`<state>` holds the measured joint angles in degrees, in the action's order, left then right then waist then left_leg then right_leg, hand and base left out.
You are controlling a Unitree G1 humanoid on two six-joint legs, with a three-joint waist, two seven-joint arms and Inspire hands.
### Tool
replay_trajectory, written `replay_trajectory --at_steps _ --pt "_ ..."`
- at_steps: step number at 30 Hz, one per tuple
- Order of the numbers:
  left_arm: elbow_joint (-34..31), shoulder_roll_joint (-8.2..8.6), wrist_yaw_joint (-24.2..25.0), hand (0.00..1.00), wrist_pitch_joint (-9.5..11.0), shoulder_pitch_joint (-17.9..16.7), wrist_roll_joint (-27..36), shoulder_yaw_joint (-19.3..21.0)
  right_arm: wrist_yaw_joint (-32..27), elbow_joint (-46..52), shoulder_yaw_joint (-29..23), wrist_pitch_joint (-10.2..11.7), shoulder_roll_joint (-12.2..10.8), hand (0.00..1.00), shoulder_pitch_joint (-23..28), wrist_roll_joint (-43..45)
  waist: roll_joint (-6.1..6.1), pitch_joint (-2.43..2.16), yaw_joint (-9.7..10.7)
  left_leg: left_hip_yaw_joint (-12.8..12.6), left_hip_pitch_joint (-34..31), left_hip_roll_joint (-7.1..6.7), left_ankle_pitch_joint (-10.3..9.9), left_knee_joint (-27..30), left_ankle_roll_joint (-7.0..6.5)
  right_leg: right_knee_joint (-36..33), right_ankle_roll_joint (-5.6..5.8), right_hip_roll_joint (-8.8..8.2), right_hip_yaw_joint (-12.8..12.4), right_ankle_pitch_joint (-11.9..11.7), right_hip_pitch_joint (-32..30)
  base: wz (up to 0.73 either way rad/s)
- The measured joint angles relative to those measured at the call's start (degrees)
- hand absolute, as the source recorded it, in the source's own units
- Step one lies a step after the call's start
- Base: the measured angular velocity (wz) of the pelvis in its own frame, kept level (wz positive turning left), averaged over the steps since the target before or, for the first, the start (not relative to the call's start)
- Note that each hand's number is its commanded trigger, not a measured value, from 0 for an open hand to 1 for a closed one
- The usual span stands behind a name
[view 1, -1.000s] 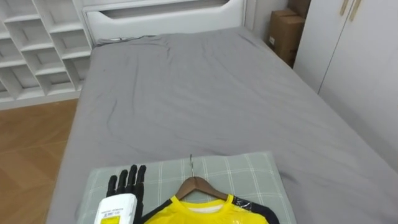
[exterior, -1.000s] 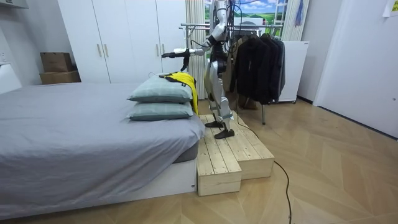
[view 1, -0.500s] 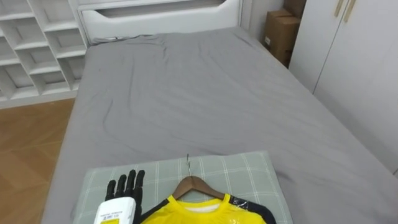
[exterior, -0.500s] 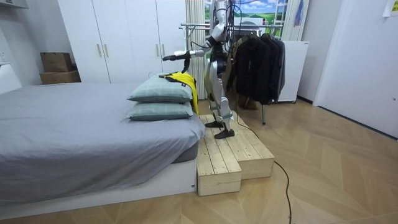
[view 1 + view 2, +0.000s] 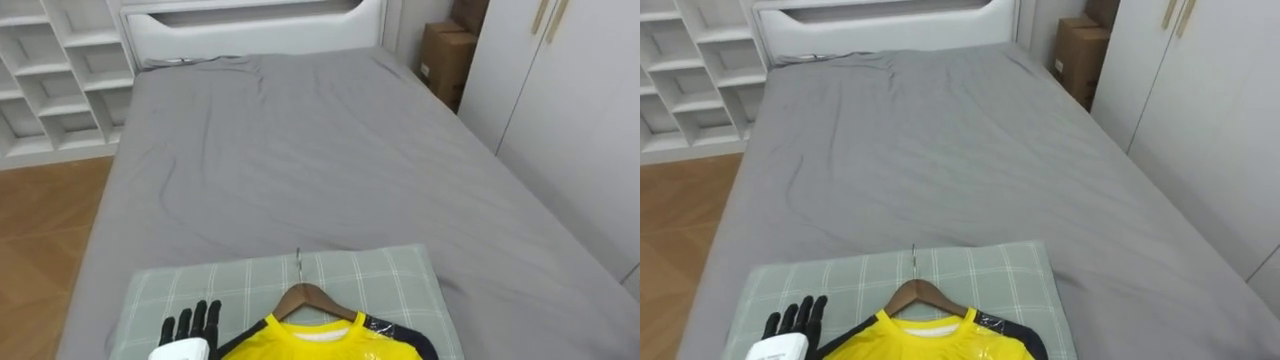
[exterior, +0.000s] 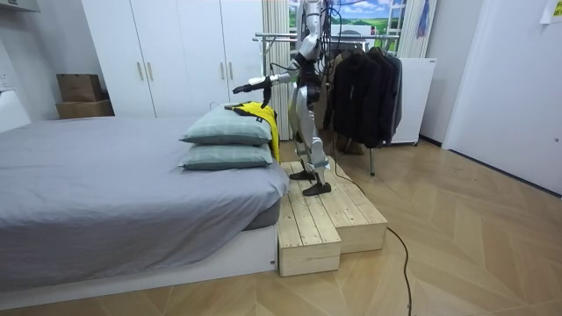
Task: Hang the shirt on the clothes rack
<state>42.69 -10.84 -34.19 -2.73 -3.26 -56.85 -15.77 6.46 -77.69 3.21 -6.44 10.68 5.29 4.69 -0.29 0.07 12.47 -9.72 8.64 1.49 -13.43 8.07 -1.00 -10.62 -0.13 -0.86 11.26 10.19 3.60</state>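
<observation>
Fingers straight, left hand above pillow

I stand on a wooden platform at the bed's end, clothes rack behind me. Pillow on the bed right before me — shirt on hanger atop it, my left hand over the pillow, left of the shirt. Shelves left of the bed; box and wardrobe right.
</observation>
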Motion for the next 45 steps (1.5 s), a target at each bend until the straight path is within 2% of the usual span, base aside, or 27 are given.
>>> replay_trajectory --at_steps 4,9,14,18,21,29,35,40,45 --pt "1.7 0.0 0.3 0.0 -1.0 1.2 0.0 0.0 -0.1 0.1 0.0 -0.1 0.0 0.0 -0.1 0.1 -0.14 0.09 0.2 -0.5 -0.4 0.09 0.0 0.0 0.0 -0.4 -0.03 0.0 -0.3 0.0 -0.8 -0.04" --pt "3.0 0.12 1.3 0.0 -1.0 2.7 -0.1 0.0 -0.1 1.0 0.0 0.0 0.0 0.0 0.5 0.2 -0.38 0.25 0.4 -1.2 -1.1 0.43 0.0 0.1 0.0 -1.1 -0.04 -0.04 -0.7 0.0 -1.9 -0.06" --pt "3.0 0.12 3.1 0.0 -1.1 3.5 -0.1 0.0 0.0 2.6 0.0 0.0 0.0 0.0 1.1 0.2 -0.1 0.22 0.5 -2.0 -1.9 0.6 0.0 0.2 0.0 -1.4 -0.24 0.11 -1.5 -0.2 -3.1 -0.09" --pt "3.2 0.15 3.5 0.0 -1.1 4.5 -0.1 0.0 -0.1 2.6 0.0 0.1 0.0 0.0 1.2 0.3 0.29 0.42 1.1 -2.6 -2.1 0.86 0.0 0.2 0.01 -1.4 -0.44 0.11 -1.8 -0.4 -3.6 -0.06" --pt "5.1 0.17 3.6 0.0 -1.0 6.6 -0.1 0.0 -0.1 2.6 0.1 0.1 0.0 0.0 1.1 0.4 0.69 0.59 1.4 -2.7 -2.3 0.88 0.0 0.2 0.02 -1.3 -0.52 0.11 -1.9 -0.4 -3.7 0.0" --pt "9.4 0.18 3.8 0.0 -1.0 8.8 0.0 -0.1 0.0 2.5 0.2 0.2 0.0 0.0 0.4 0.2 1.05 0.51 1.8 -2.7 -2.8 0.86 0.0 0.2 0.03 -1.1 -0.49 0.08 -1.8 -0.5 -4.1 0.0" --pt "12.1 0.24 5.9 0.0 -0.9 9.7 0.2 -0.1 0.2 2.0 0.6 0.9 0.0 0.0 -0.4 0.3 1.33 0.71 2.0 -2.7 -3.2 0.87 0.0 0.2 0.03 -1.1 -0.46 0.01 -1.6 -0.7 -4.4 0.0" --pt "15.3 0.23 6.0 0.0 -0.7 11.9 3.2 0.0 0.3 2.2 0.4 1.6 0.0 0.0 -0.5 0.1 1.5 0.76 2.2 -2.7 -3.3 0.91 0.0 0.3 0.03 -1.1 -0.51 -0.04 -1.4 -0.7 -4.5 0.0" --pt "15.4 0.23 6.2 0.0 -0.7 12.0 5.4 0.1 -0.2 2.3 0.4 1.5 0.0 0.0 -0.8 0.2 1.7 0.59 2.4 -2.6 -4.0 0.93 0.0 0.7 0.04 -1.3 -0.56 -0.15 -1.1 -0.8 -4.9 0.01"
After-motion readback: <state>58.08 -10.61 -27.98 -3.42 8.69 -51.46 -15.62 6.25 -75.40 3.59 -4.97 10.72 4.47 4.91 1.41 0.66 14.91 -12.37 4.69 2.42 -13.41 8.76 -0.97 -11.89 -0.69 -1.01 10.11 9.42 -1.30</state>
